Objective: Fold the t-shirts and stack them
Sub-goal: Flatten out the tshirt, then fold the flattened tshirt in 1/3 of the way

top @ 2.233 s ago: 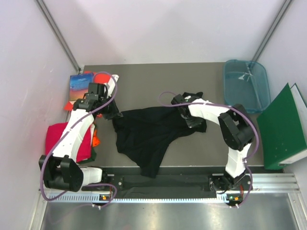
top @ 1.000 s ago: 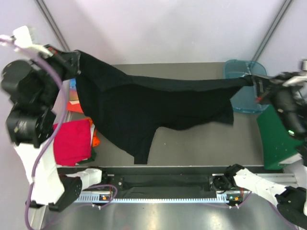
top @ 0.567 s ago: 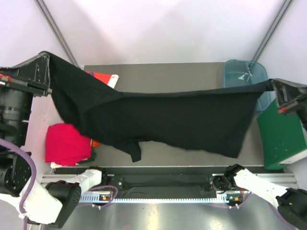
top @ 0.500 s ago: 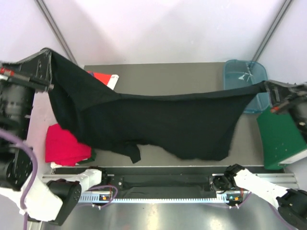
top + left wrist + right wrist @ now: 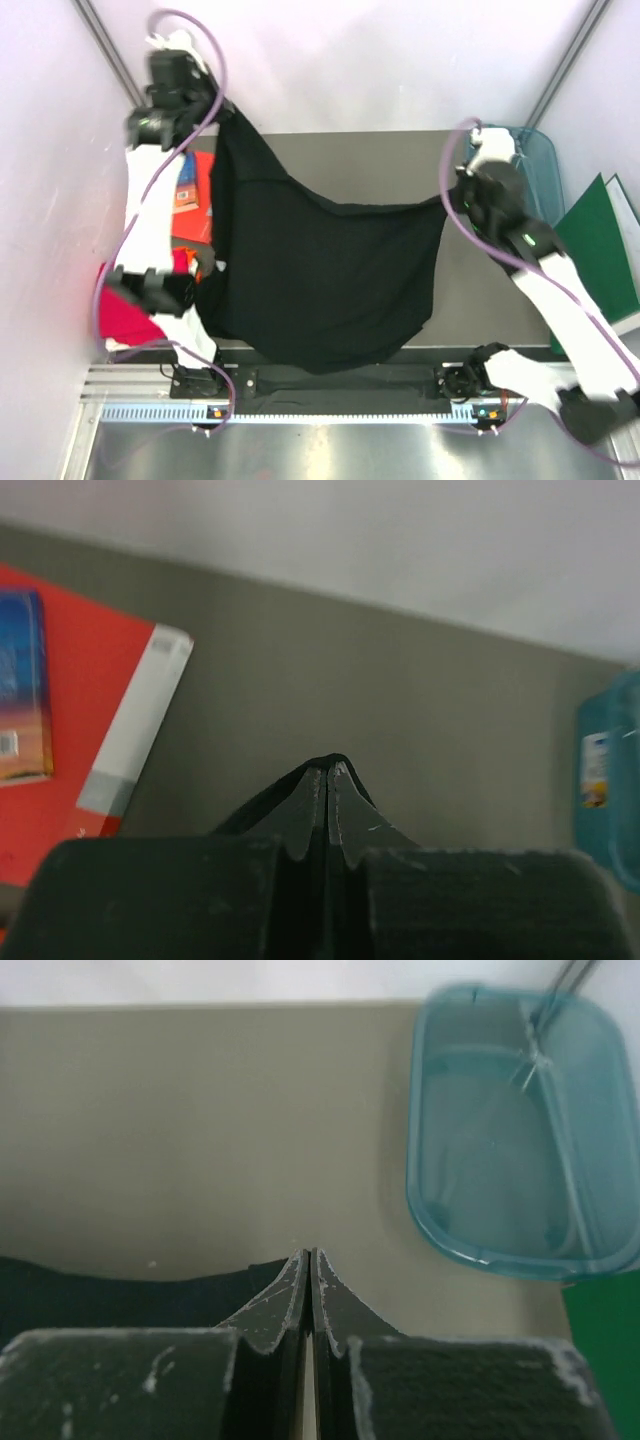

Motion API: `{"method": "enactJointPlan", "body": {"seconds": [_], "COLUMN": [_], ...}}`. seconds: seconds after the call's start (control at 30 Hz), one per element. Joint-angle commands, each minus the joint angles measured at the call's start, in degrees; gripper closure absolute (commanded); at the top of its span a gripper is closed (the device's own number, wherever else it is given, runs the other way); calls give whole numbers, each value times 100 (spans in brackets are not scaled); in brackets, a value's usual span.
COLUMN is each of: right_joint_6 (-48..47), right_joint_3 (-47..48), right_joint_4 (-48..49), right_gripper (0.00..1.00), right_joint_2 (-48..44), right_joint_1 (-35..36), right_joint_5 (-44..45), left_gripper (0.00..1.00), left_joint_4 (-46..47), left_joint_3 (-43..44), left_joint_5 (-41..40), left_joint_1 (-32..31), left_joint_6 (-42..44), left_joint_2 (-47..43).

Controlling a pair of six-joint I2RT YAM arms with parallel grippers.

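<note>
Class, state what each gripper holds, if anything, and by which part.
Both hold the black shirt: left gripper pinches its far left corner, right gripper its far right corner.

Several t-shirts (image 5: 320, 270), one bin (image 5: 545, 170), one binder (image 5: 590, 250), one book (image 5: 20, 695).

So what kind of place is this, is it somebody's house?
Probably a robot test booth, not a house. Plain pale walls box in one small grey table. A left arm and right arm, bolted to a metal rail, hold up a black t-shirt.
</note>
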Motion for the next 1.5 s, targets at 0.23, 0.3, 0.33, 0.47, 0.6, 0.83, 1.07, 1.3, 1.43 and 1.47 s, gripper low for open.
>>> {"method": "enactJointPlan", "body": {"seconds": [0.23, 0.3, 0.33, 0.47, 0.6, 0.83, 1.07, 1.3, 1.43, 1.47], "right_joint_6": [-25, -25, -25, -25, 116, 212, 291, 248, 239, 230], "right_joint_3": [3239, 3929, 4471, 5425, 5032, 4154, 3458, 3176, 3106, 3106], "right_joint_4": [1354, 1063, 993, 817, 1070, 966, 291, -158, -335, -422], "right_gripper": [100, 100, 100, 100, 100, 100, 100, 100, 100, 100], "right_joint_2": [5550, 6116, 6528, 7129, 7016, 6481, 6040, 6066, 6145, 6215], "right_joint_1": [-1876, -2016, -2052, -2210, -2447, -2632, -2632, -2624, -2624, -2632], "right_joint_5": [-1543, -1569, -1604, -1814, -2175, -2922, -3256, -3432, -3432, -3450], "left_gripper": [100, 100, 100, 100, 100, 100, 100, 100, 100, 100], "left_joint_4": [172, 338, 548, 1023, 1183, 875, 779, -55, -862, -1013], "left_joint_3": [971, 1033, 1024, 1007, 1007, 139, -1691, -1542, -1550, -1629], "left_joint_5": [684, 887, 1027, 1387, 1687, 1828, 2030, 2451, 2646, 2619], "left_joint_1": [554, 702, 747, 826, 923, 967, 1063, 1362, 1406, 1398], "left_joint_6": [-312, -565, -654, -953, -1085, -1155, -1595, -1692, -1456, -1403], "left_joint_2": [2372, 2636, 2681, 2795, 2831, 2225, 1047, 546, 484, 432]}}
